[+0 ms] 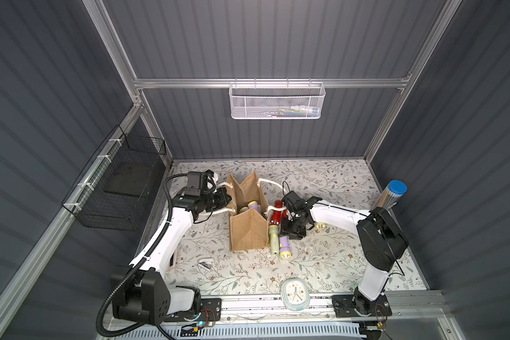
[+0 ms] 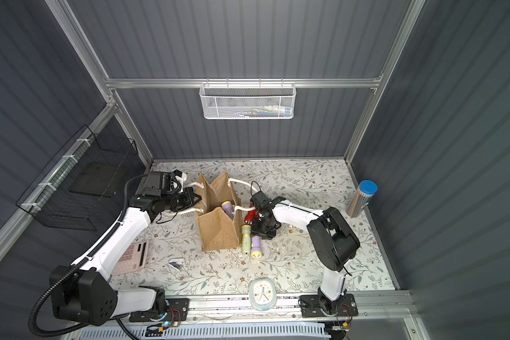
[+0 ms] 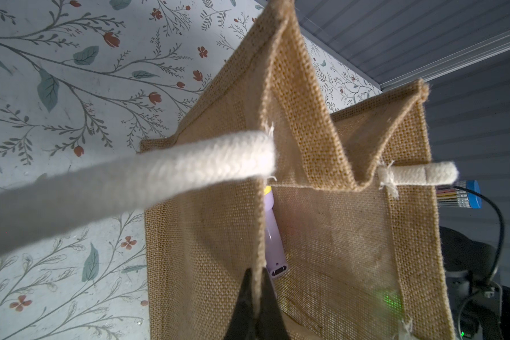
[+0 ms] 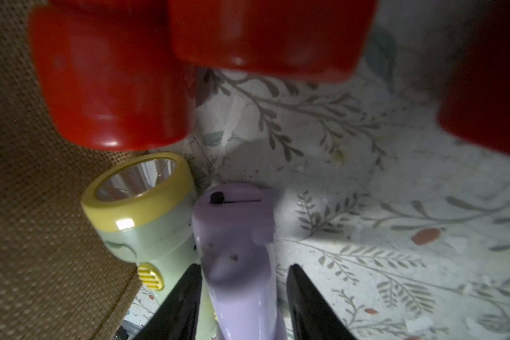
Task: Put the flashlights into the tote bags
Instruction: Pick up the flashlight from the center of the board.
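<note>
Operator: Where is the tan burlap tote bag (image 1: 248,232)?

Observer: It stands upright with its mouth open, a little toward 9 o'clock from the middle of the floral-patterned table (image 1: 336,265). At least two flashlights with yellow heads lie inside, one of them lavender. The left wrist view shows that lavender flashlight (image 3: 273,232) against an inner wall of the bag.

Operator: And the left gripper (image 1: 228,202)?

Observer: It is at the bag's 9 o'clock rim with its jaws pressed together on the burlap. In the left wrist view the black fingers (image 3: 242,309) pinch the fabric edge, near where a white rope handle (image 3: 189,170) meets the bag.

Operator: And the loose flashlights?

Observer: They lie on the table along the bag's 3 o'clock wall. The red plastic flashlights (image 1: 276,216) are toward 12 o'clock. A pale green flashlight with a yellow head (image 1: 273,238) is right beside the burlap, and another lavender flashlight (image 1: 284,245) is just beside the green one.

Operator: What about the right gripper (image 4: 243,266)?

Observer: Its jaws are apart and straddle that lavender flashlight (image 4: 239,235). One finger (image 4: 183,300) sits right at the flashlight's side. A strip of table shows between the flashlight and the other finger, so it is not clamped.
</note>
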{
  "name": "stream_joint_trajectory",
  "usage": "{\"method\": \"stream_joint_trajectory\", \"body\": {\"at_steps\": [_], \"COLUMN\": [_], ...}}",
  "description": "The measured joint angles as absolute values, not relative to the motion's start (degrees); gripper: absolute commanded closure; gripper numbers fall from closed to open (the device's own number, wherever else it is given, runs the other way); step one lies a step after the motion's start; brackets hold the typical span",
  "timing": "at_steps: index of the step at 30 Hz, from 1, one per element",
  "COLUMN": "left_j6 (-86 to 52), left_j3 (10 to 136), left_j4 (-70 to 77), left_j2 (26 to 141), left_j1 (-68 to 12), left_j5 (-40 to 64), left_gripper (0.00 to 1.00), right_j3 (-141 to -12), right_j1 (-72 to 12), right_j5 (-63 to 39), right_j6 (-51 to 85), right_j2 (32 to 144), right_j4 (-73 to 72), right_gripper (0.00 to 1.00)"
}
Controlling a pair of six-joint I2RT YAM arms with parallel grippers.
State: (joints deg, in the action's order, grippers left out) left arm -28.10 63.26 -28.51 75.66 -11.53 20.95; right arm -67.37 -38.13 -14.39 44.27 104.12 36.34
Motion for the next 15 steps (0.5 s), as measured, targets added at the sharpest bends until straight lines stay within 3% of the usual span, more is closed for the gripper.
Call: {"method": "stream_joint_trajectory", "body": {"at_steps": [12,15], "left_j6": [-28.1,-28.1], "left_j3": [63.3,63.3], "left_j4": [-28.7,-28.7], "left_j2": [75.7,75.7], "left_j1": [-11.5,-11.5], "left_j5": [20.9,20.9], "left_gripper": [1.00,1.00], "right_j3": [-71.7,-72.2], "right_j1": [-39.4,-40.0], "right_j5": [-8.0,-5.7], "right_j6": [41.6,41.3], "right_j2": [109.4,109.8], "right_j4": [40.1,41.3], "right_gripper": [0.48,0.52]}}
